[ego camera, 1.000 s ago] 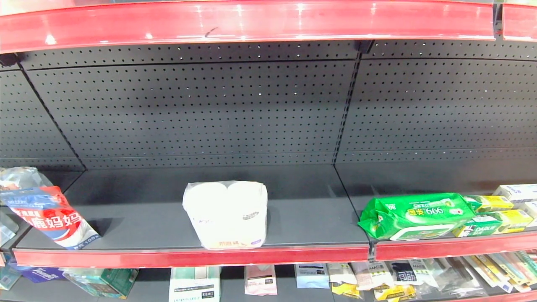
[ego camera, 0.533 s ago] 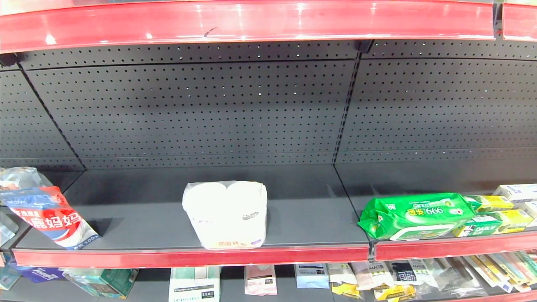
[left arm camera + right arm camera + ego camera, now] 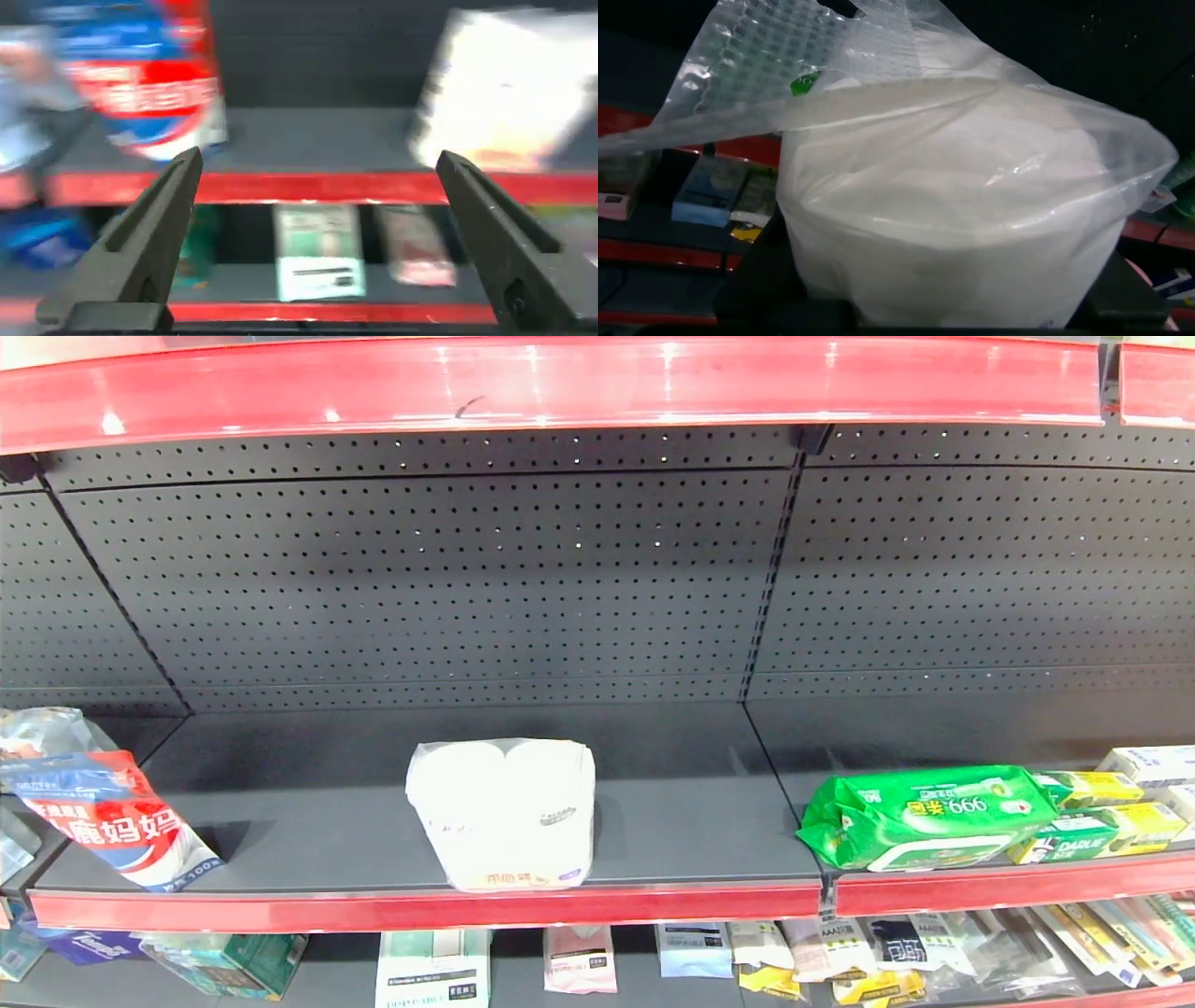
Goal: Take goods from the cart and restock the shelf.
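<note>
White tissue pack [image 3: 501, 812], green wipes [image 3: 924, 814], red shelf edge [image 3: 420, 903].

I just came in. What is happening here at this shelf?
A two-armed robot is restocking a store shelf. Its right gripper seems to hold a plastic-wrapped pack of white rolls, with shelves of goods behind it. The left gripper is open and holds nothing, and it faces the shelf's red front edge. On the shelf, one white pack already stands near the front, between a red and blue pouch and a green wipes pack.
</note>
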Tool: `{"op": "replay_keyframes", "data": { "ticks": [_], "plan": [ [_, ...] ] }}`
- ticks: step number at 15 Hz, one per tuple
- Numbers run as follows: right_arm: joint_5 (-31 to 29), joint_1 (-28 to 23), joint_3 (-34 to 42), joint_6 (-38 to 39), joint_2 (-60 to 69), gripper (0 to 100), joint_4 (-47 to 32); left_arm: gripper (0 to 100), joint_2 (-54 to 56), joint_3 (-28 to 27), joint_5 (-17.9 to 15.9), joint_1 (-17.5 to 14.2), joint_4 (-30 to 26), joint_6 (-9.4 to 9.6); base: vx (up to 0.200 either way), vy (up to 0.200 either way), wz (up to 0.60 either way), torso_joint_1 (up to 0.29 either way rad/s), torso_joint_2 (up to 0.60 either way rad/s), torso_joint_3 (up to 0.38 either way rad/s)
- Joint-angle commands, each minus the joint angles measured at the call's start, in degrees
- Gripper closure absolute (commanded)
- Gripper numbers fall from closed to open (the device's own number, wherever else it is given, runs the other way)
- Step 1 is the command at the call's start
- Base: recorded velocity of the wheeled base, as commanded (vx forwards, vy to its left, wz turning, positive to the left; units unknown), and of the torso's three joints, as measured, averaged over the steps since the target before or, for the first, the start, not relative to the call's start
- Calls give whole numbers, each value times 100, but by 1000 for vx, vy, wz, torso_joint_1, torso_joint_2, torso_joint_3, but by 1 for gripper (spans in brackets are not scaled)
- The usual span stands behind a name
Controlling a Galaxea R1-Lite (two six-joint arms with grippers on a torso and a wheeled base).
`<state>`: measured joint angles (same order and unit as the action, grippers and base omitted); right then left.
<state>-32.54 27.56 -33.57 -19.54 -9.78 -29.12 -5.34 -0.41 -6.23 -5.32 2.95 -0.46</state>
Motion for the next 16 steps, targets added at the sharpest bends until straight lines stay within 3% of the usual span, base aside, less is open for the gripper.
{"op": "replay_keyframes", "data": {
  "ticks": [1,4,9,10,12,14,16],
  "plan": [
    [2,3,26,-6,28,100,3,0,-11,6,-230,39,-23,46,0,0,0,0,0,0],
    [-7,3,61,-6,81,100,3,0,-11,24,-36,31,-5,29,0,0,0,0,0,0],
    [2,12,70,-6,72,100,3,0,209,15,8,488,-23,29,0,0,0,0,0,0],
    [2,12,61,-6,72,100,3,0,314,33,166,479,4,29,0,0,0,0,0,0],
    [2,12,61,-6,81,100,3,0,534,33,869,514,-66,-6,0,0,0,0,0,0],
    [2,12,70,-6,81,100,3,0,534,33,895,514,-198,-165,0,0,0,0,0,0],
    [2,12,61,-6,90,100,3,0,534,33,764,523,-277,-103,0,0,0,0,0,0]
  ]
}}
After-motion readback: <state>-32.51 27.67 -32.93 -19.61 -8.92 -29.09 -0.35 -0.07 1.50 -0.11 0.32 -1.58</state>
